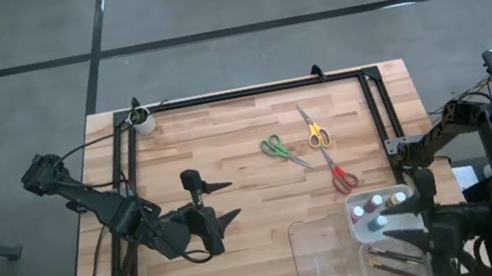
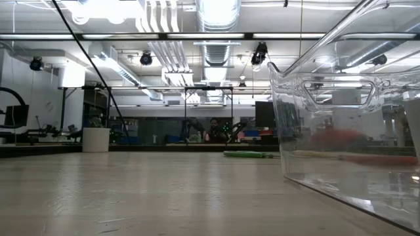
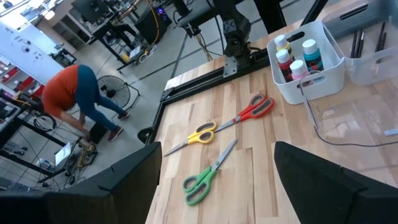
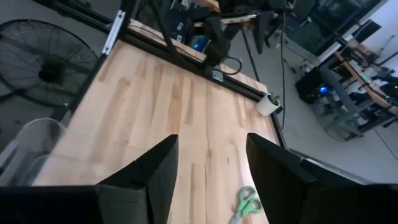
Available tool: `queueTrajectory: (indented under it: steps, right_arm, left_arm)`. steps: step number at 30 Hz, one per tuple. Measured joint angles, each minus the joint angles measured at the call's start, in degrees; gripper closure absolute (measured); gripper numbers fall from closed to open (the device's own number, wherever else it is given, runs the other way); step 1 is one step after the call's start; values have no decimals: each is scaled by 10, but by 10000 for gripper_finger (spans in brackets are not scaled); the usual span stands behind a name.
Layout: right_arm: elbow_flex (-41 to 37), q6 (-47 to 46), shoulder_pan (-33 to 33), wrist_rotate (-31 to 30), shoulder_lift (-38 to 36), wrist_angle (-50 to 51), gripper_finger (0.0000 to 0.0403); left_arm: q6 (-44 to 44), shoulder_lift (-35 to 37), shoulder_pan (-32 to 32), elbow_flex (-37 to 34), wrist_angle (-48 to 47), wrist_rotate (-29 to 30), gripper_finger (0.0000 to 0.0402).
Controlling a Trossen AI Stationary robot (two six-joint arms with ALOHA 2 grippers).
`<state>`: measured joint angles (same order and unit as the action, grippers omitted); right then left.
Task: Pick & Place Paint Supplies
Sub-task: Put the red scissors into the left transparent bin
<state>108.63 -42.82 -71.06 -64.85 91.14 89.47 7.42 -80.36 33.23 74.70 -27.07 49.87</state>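
Overhead, both claws idle above the tabletop.
Left claw was spread, right claw parted and empty; three scissors lay mid-tabletop; paint bottles stood in a white bin.

No readable text, label, brand, number or sign anywhere (paint bottles at upper right of the left wrist view too small to tell).

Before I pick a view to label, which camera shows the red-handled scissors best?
The left wrist view: the red-handled scissors lie whole and unobstructed on the table, beside the yellow pair. The high view shows them complete but small. The low view gives only a reddish blur through the clear tray. The right wrist view misses them.
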Motion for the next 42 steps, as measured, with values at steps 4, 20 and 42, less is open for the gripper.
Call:
queueTrajectory:
  steps: [4,20,42]
  right_arm:
    - [-36,-1,3,-4,-29,-13,217]
    - [-293,136,36,-11,-190,-311,217]
    - [-597,555,221,352,-316,-929,217]
  left_arm:
    - [-1,0,0,0,0,0,87]
    - [-1,0,0,0,0,0,87]
    - [1,0,0,0,0,0,87]
